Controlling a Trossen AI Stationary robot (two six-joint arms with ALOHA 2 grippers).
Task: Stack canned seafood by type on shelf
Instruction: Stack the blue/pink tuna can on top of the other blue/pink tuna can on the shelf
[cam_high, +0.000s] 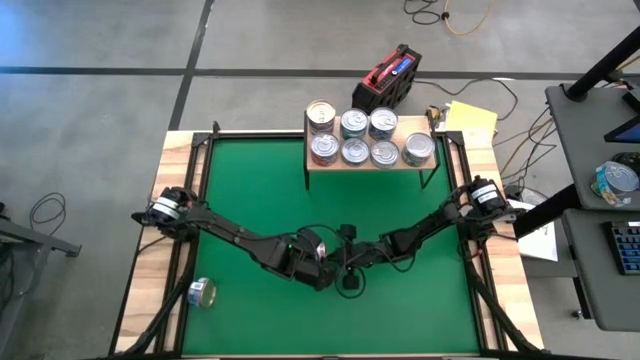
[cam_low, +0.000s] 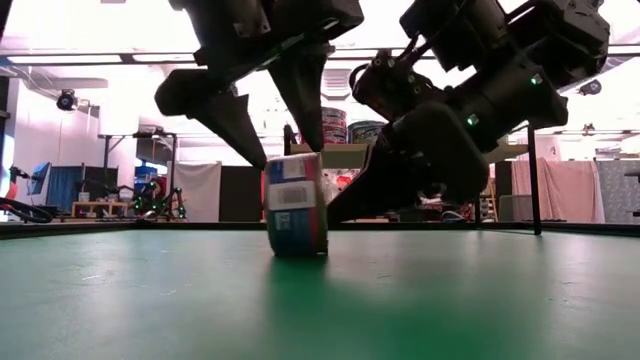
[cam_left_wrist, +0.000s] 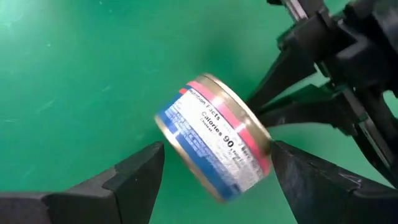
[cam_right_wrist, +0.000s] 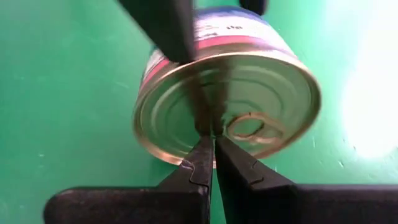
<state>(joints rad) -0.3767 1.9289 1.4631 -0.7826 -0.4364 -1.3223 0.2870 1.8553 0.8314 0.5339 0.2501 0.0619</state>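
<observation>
Near the centre of the high view, your left gripper (cam_left_wrist: 214, 171) straddles, fingers wide apart, a can (cam_left_wrist: 214, 146) standing on its edge on the green mat (cam_high: 400, 210), while your right gripper (cam_right_wrist: 213, 149), fingers pressed together, touches its lid.

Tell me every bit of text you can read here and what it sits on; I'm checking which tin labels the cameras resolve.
"Calories 90": on the label of the can standing on its edge on the mat, between the open fingers of the left gripper.
"Nutrition Facts": same label, above it, only partly legible.
Other print on that label: too small to read.
Cans on the shelf: labels too small to read.
</observation>
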